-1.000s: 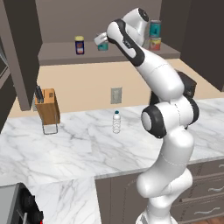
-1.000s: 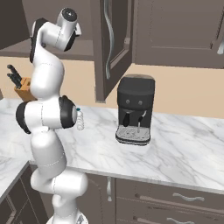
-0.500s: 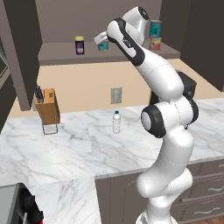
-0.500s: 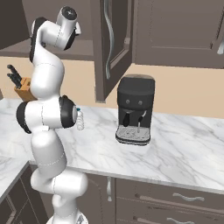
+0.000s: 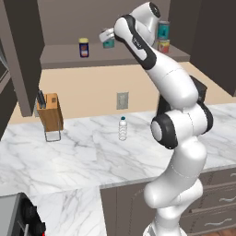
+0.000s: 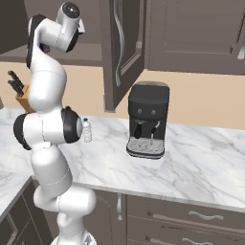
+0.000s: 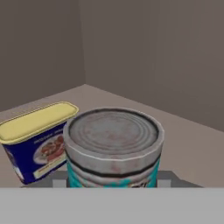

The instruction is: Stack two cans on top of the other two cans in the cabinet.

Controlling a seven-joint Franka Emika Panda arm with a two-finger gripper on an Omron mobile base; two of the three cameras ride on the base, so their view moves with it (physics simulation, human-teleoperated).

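In the left base view my gripper [image 5: 107, 37] reaches into the cabinet [image 5: 60, 57] and is shut on a teal can [image 5: 109, 43] at the shelf's middle. The hand view has that teal can [image 7: 113, 144] with its silvery lid close up between my gripper [image 7: 112, 180] jaws. The dark blue can [image 7: 38, 139] with a yellow top stands just left of it, and sits left of the hand on the shelf [image 5: 83, 47]. Another teal can [image 5: 163, 30] rests on the red-orange can [image 5: 162, 45] at the shelf's right end.
On the marble counter [image 5: 92, 156] stand a knife block [image 5: 50, 112] and a small water bottle [image 5: 122, 128]. A black coffee machine [image 6: 148, 119] sits right of the arm, below the open cabinet door [image 6: 125, 48]. The shelf board [image 7: 188, 140] runs bare behind the cans.
The jaws have closed on the teal can. The arm has risen a little, and the other cans have not moved.
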